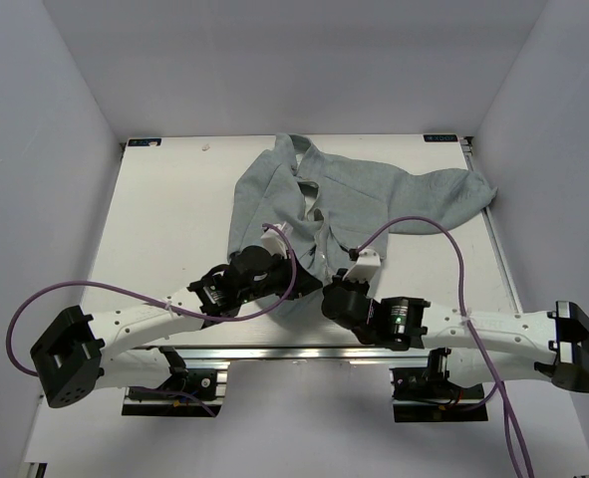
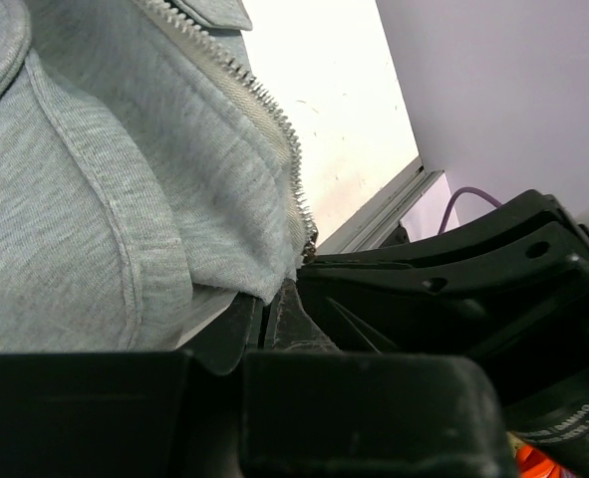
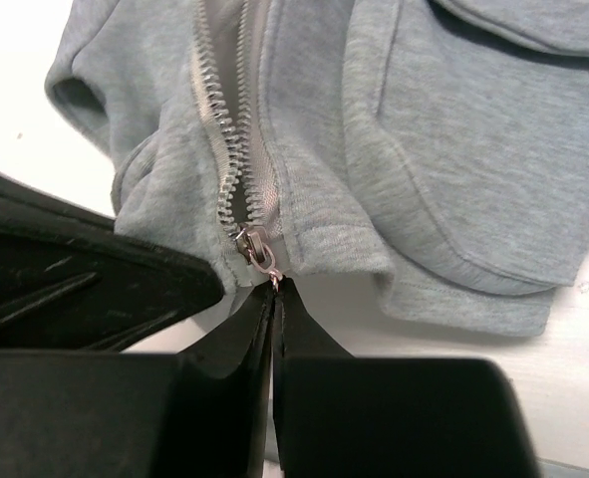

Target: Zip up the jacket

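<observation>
The grey-green fleece jacket [image 1: 354, 194] lies on the white table, collar far, hem near. Both grippers meet at its hem. My right gripper [image 3: 274, 286] is shut on the silver zipper pull [image 3: 257, 255] at the bottom of the open zipper [image 3: 229, 139]. In the top view it [image 1: 326, 291] sits just right of centre. My left gripper [image 2: 272, 294] is shut on the jacket's hem corner [image 2: 244, 269] beside the zipper teeth [image 2: 264, 110]; in the top view it [image 1: 292, 289] is just left of the right one. A flap pocket [image 3: 513, 30] shows at the right.
The white table [image 1: 174, 219] has a metal rail [image 1: 274, 351] along its near edge. Grey walls enclose the far and side edges. Purple cables [image 1: 443, 234] loop over each arm. The jacket's sleeve [image 1: 453, 194] reaches toward the table's right edge.
</observation>
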`<move>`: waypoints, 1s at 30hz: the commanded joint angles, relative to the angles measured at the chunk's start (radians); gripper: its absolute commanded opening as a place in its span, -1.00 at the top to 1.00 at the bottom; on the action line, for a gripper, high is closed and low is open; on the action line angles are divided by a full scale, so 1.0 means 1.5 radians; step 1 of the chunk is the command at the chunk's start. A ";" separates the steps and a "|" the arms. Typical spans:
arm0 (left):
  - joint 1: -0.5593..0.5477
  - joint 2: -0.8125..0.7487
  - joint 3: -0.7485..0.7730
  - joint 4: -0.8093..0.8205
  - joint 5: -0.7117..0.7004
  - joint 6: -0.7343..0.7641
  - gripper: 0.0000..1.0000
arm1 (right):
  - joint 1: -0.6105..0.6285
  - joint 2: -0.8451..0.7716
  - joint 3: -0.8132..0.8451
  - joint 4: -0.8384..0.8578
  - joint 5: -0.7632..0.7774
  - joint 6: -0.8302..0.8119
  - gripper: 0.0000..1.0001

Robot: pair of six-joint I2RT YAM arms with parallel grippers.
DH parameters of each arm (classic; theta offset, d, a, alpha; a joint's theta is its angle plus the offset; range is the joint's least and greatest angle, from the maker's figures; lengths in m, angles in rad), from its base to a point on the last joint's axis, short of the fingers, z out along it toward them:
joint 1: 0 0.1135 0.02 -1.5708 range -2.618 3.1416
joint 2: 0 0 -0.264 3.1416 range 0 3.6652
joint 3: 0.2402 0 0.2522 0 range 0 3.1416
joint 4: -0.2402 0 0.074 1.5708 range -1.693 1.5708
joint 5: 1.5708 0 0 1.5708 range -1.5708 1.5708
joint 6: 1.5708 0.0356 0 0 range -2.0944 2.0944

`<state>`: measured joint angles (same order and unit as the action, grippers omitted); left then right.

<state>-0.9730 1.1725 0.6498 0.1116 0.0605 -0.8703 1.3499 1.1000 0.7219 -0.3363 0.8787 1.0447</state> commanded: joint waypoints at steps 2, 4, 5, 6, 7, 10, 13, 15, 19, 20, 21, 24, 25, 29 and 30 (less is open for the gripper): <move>-0.006 -0.014 0.015 -0.031 0.017 0.020 1.00 | 0.001 -0.052 0.000 0.026 -0.027 -0.029 1.00; -0.006 -0.016 0.020 -0.045 0.015 0.028 1.00 | 0.001 -0.078 -0.010 0.026 -0.066 -0.076 1.00; -0.006 -0.016 0.022 -0.049 0.016 0.029 1.00 | -0.002 -0.086 -0.013 0.037 -0.081 -0.104 1.00; -0.006 -0.016 0.024 -0.054 0.019 0.032 1.00 | -0.005 -0.092 -0.013 0.028 -0.097 -0.114 1.00; -0.006 -0.016 0.026 -0.059 0.020 0.043 1.00 | -0.009 -0.106 -0.014 0.027 -0.134 -0.155 1.00; -0.007 -0.007 0.073 -0.135 0.019 0.092 1.00 | -0.042 -0.130 -0.013 0.026 -0.262 -0.256 1.00; -0.006 -0.002 0.122 -0.191 0.021 0.132 1.00 | -0.084 -0.142 -0.007 -0.014 -0.342 -0.279 1.00; -0.006 -0.004 0.136 -0.212 0.031 0.145 1.00 | -0.112 -0.144 -0.003 -0.043 -0.375 -0.304 1.00; -0.006 0.001 0.143 -0.241 0.052 0.161 1.00 | -0.149 -0.141 0.009 -0.071 -0.444 -0.336 1.00; -0.006 0.002 0.142 -0.245 0.057 0.165 1.00 | -0.151 -0.140 0.008 -0.071 -0.451 -0.352 1.00; -0.006 0.003 0.142 -0.254 0.058 0.172 1.00 | -0.153 -0.138 0.009 -0.072 -0.461 -0.363 1.00; -0.006 0.003 0.146 -0.271 0.073 0.185 1.00 | -0.164 -0.125 0.023 -0.089 -0.471 -0.402 1.00; -0.006 0.002 0.149 -0.275 0.076 0.193 1.00 | -0.170 -0.116 0.028 -0.092 -0.474 -0.414 1.00; -0.006 0.003 0.145 -0.289 0.110 0.202 1.00 | -0.180 -0.088 0.052 -0.107 -0.455 -0.444 1.00; -0.006 0.003 0.146 -0.295 0.113 0.201 1.00 | -0.181 -0.082 0.064 -0.110 -0.440 -0.445 1.00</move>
<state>-0.9817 1.1900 0.8349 -0.2714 0.1787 -0.6029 1.0916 0.9653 0.7517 -0.4545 0.1879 0.4465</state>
